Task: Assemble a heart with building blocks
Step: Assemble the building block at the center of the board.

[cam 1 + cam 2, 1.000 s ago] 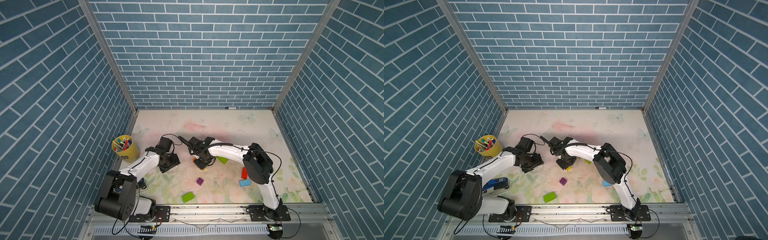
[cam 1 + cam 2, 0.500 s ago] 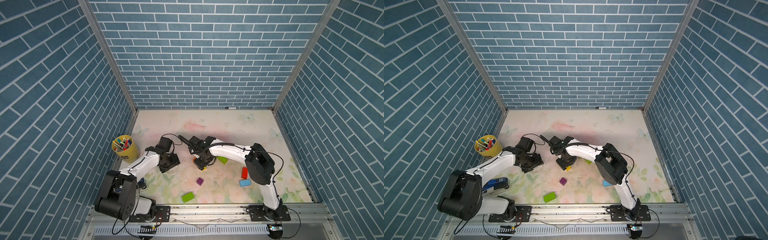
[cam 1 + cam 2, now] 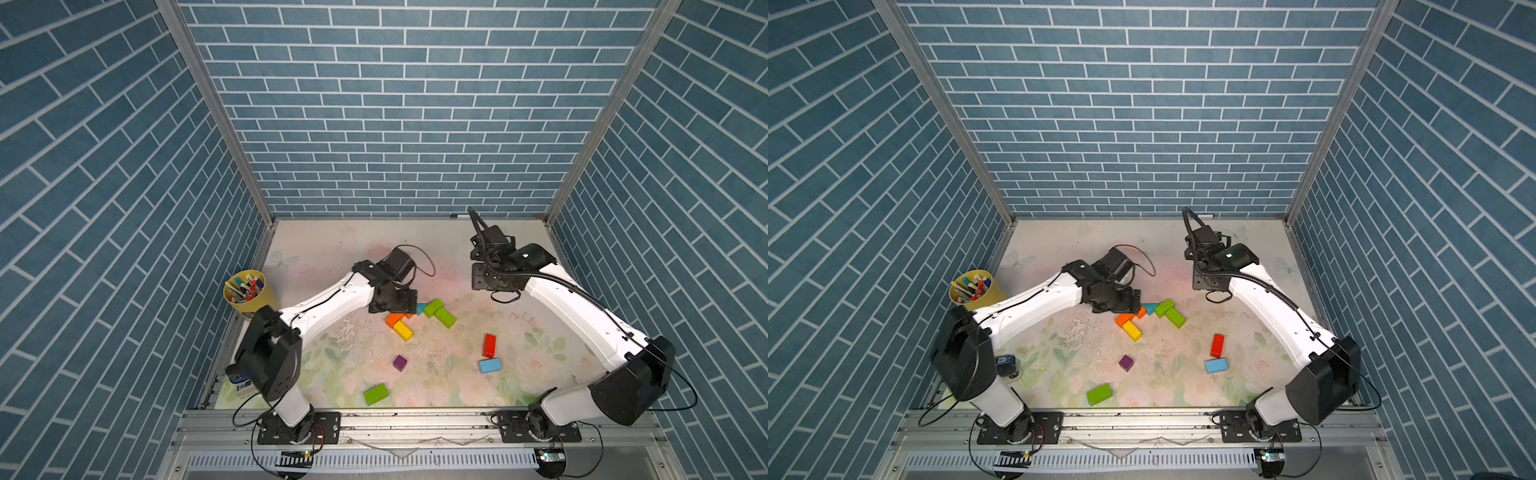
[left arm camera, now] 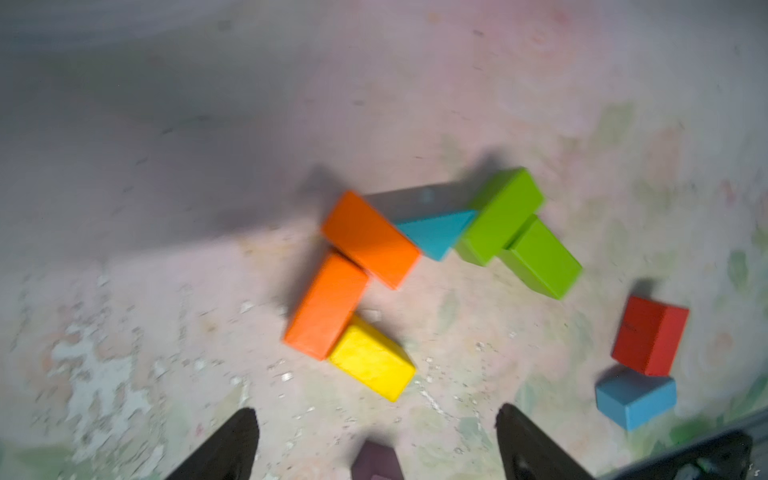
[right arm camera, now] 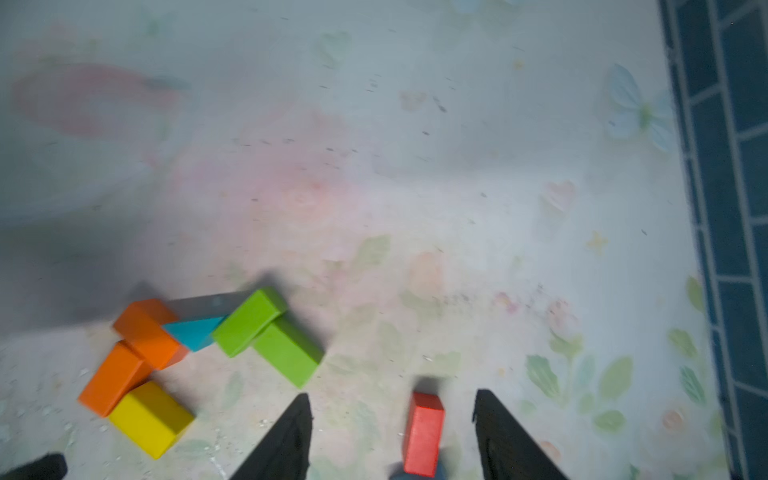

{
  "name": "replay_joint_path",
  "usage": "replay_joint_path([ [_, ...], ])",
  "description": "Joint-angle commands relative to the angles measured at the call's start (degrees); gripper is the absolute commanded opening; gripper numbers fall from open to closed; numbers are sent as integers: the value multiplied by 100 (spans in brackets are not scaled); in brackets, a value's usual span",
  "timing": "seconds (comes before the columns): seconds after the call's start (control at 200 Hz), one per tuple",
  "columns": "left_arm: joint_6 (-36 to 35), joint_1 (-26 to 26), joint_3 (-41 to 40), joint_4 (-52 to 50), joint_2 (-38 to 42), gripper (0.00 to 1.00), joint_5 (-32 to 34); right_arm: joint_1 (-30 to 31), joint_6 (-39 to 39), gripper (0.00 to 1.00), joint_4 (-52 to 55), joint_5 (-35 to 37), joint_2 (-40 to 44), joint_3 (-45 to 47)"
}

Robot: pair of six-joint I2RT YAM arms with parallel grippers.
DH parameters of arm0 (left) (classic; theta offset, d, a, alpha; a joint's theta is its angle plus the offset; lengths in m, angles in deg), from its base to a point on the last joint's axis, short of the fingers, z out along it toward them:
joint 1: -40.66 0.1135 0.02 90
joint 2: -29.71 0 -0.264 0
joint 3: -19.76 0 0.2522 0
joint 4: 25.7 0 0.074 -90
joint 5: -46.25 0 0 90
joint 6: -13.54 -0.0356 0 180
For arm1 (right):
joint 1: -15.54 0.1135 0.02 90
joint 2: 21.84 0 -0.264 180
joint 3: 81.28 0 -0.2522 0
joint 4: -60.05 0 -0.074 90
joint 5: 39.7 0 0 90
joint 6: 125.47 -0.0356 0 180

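The partial heart lies mid-table: two orange bricks, a yellow brick, a teal triangle and two green bricks, all touching. Loose building blocks lie nearer the front: a red brick, a light-blue brick, a purple cube and a green brick. My left gripper hovers open over the heart's left end, holding nothing. My right gripper hangs open and empty, farther back and to the right; the red brick shows on the table below its fingers.
A yellow cup of marker pens stands at the left edge. A blue-and-white gadget lies by the left arm's base. Blue brick-pattern walls enclose the table on three sides.
My right gripper has opened and pulled back to the right, away from the orange and yellow bricks. My left gripper has opened wider and shifted right over the heart's left end.
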Motion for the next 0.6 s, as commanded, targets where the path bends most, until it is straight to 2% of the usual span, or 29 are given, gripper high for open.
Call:
replay_joint_path([
  [0.0, -445, -815, 1150, -751, -929, 97, 37, -512, -945, 64, 730, 99, 313, 696],
  [0.155, -870, -1644, 3288, -1528, -2432, 97, -193, -1380, -1089, 63, 645, -136, 1134, 1442],
  [0.29, -1083, -2032, 4681, -2294, -3526, 94, -268, -2030, -1034, 63, 618, -364, 1650, 1805],
  [0.43, -989, -2201, 4840, -2179, -3917, 93, -284, -2478, -907, 63, 447, -834, 2036, 2025],
  [0.595, -809, -2240, 4845, -1840, -3972, 92, -243, -2542, -836, 63, 447, -891, 2219, 2169],
])
